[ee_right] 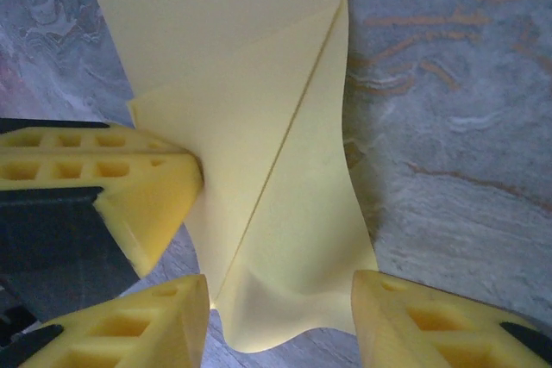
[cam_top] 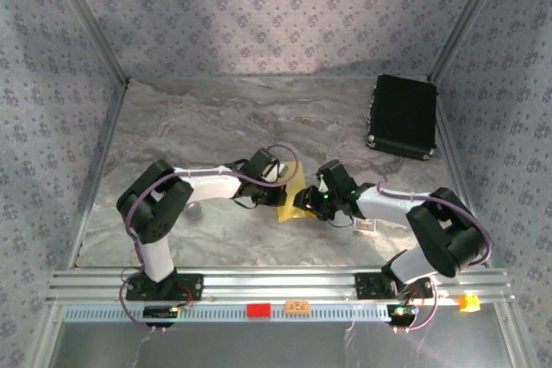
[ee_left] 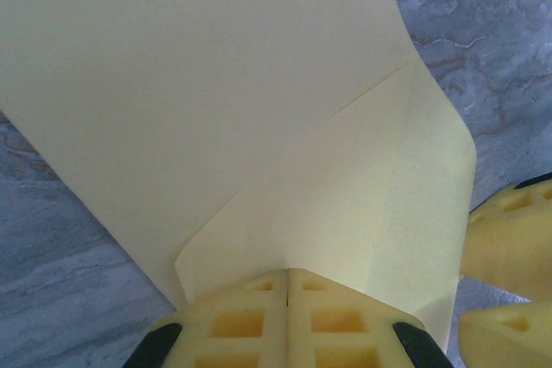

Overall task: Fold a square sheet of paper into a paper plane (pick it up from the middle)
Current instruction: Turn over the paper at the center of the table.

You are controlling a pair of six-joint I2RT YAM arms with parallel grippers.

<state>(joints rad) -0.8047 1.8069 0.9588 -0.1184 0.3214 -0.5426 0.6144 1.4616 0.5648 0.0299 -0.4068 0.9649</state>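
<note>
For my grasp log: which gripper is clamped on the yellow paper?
The left gripper: its fingers meet on the yellow paper, while the right gripper stands open around it.

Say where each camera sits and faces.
Top external: above and behind the robot, looking down at the table; left arm and right arm meet at the square sheet of paper.
Left wrist: looks along the left gripper, shut on the sheet.
Right wrist: looks along the right gripper, jaws apart around the sheet.
Both wrist views share the sheet and the other gripper's fingers.
</note>
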